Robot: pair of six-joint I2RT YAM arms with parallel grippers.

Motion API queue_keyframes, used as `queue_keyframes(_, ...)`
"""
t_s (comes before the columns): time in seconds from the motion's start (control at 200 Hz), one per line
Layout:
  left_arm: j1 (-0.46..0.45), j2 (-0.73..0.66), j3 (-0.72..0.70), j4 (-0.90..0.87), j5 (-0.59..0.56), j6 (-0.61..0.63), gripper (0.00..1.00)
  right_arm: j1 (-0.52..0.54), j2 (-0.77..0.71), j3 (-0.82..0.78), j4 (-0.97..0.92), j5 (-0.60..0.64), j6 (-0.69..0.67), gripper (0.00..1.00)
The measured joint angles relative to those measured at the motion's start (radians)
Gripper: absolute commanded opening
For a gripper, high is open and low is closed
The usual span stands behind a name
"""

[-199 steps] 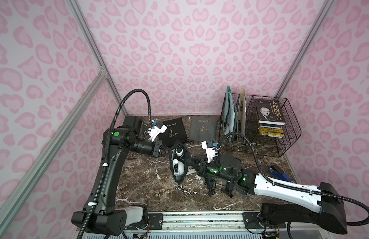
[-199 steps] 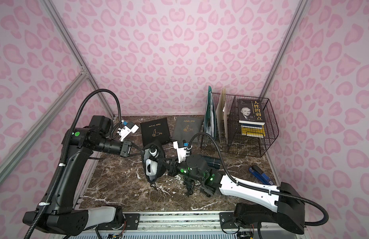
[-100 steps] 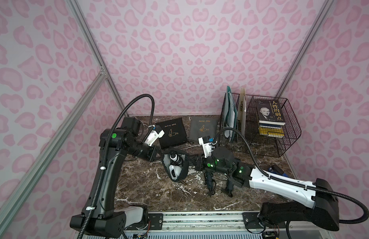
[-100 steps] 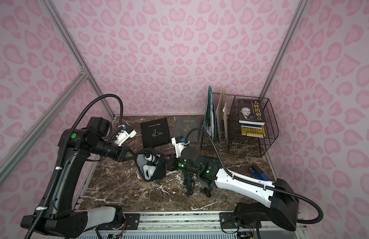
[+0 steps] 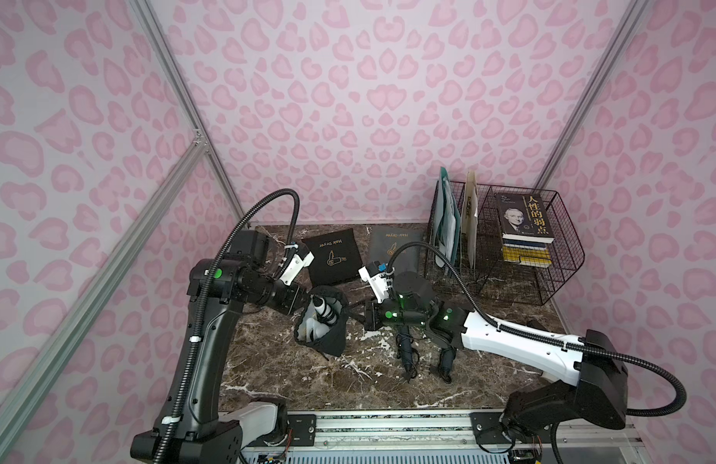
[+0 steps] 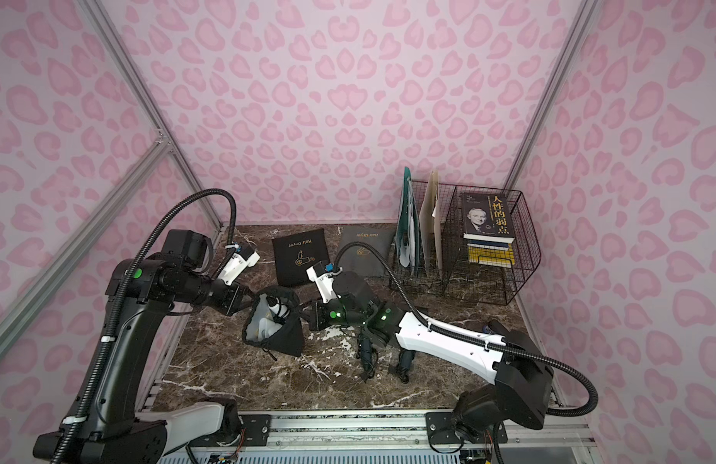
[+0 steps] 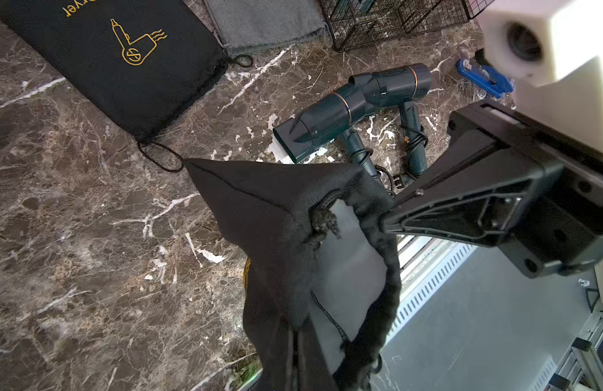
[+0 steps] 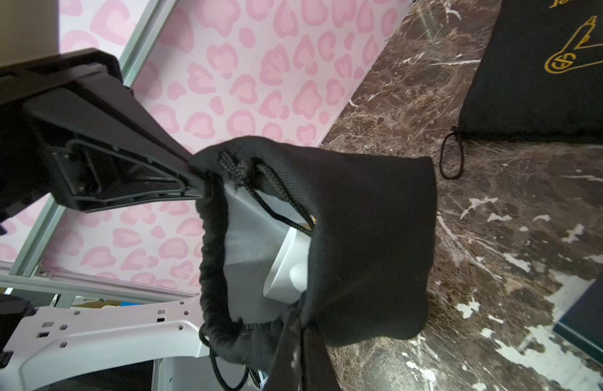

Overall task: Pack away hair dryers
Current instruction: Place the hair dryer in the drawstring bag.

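Top views both show a black fabric drawstring pouch (image 5: pixel 328 341) held open just toward 9 o'clock of the centre of the dark brown marble tabletop (image 5: pixel 288 373). The left tool (image 5: pixel 307 299) is clamped on the pouch rim from 9 o'clock. The right tool (image 5: pixel 354 315) is clamped on the opposite rim from 3 o'clock, so the mouth gapes upward between them. The white plastic hair dryer (image 5: pixel 313 328) sits inside the pouch, with its cord-wrapped handle pointing up toward the opening. In the right wrist view its white shell (image 8: pixel 286 270) lies deep in the pale-lined bag, and a loose black drawstring hangs across the mouth. Whether the pouch bottom touches the stone cannot be told. One dark teal plastic hair dryer (image 7: pixel 327 115) lies on the tabletop at 3 o'clock of the pouch. The second teal dryer (image 7: pixel 398 79) lies just beyond it, and their barrels are nearly in line and seem to touch. In the top views only their handles and bundled cords show, pointing toward 6 o'clock from under the right arm. A flat black fabric pouch with gold print (image 5: pixel 332 261) lies at 12 o'clock, with a flat grey fabric pouch (image 5: pixel 392 245) just beside it at its 3 o'clock. A black wire basket (image 5: pixel 565 249) at 2 o'clock holds a stack of books (image 5: pixel 523 217).
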Motion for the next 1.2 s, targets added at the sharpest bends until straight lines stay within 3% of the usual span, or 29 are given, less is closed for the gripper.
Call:
queue_keyframes(0.35,-0.001,0.000,-0.068,0.005,-0.019,0.049,0.02,-0.040,0.097,0.042,0.015,-0.077,0.001,0.00)
queue_keyframes(0.535,-0.001,0.016,-0.063,-0.011,0.024,0.041,0.02,-0.060,0.103,0.032,0.006,-0.078,0.005,0.25)
queue_keyframes(0.71,-0.001,0.048,-0.062,-0.009,0.057,0.009,0.02,-0.063,0.085,0.027,-0.002,-0.077,0.006,0.41)
queue_keyframes(0.99,-0.001,0.064,-0.062,0.012,0.070,-0.014,0.01,-0.055,0.009,-0.027,-0.016,-0.037,0.035,0.53)
queue_keyframes(1.205,-0.001,0.051,-0.070,0.016,0.073,-0.027,0.01,0.024,-0.017,-0.014,-0.119,0.050,0.058,0.57)
